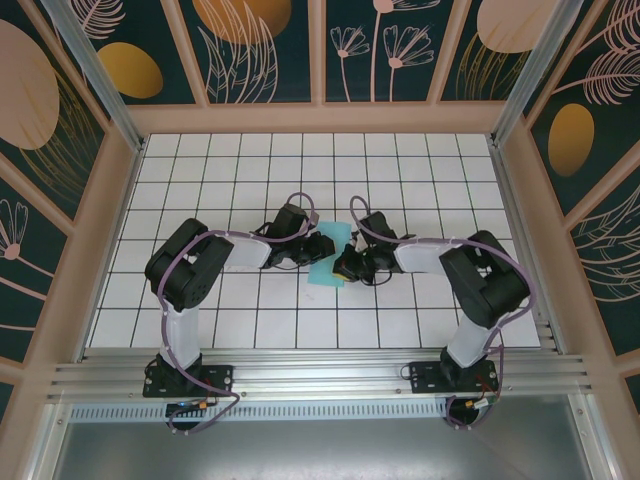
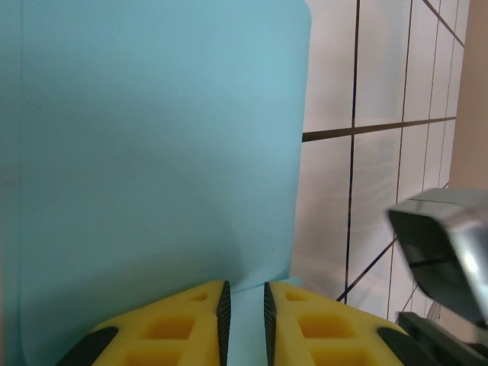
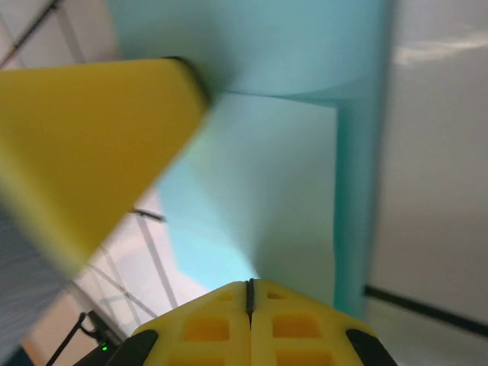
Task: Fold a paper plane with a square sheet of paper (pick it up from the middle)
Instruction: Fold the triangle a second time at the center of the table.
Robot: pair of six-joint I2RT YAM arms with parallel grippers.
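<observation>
The square sheet of paper (image 1: 326, 271), light cyan, sits at the middle of the white grid table (image 1: 250, 160), partly folded over and lifted between both grippers. In the left wrist view the sheet (image 2: 152, 152) rises just beyond my left gripper (image 2: 244, 287). Its jaws stand a little apart, with a lower cyan layer showing in the gap. My right gripper (image 3: 249, 282) is shut on an edge of the sheet (image 3: 274, 175), and the left arm's yellow finger (image 3: 91, 137) touches the sheet from the upper left. From above, the left gripper (image 1: 322, 247) and right gripper (image 1: 345, 265) nearly meet. The paper plane is out of view.
The right arm's grey wrist body (image 2: 450, 244) sits close on the right in the left wrist view. Wooden-framed patterned walls (image 1: 320, 50) close in the table at the back and both sides. Both arm bases stand on the metal rail (image 1: 320, 375) at the near edge.
</observation>
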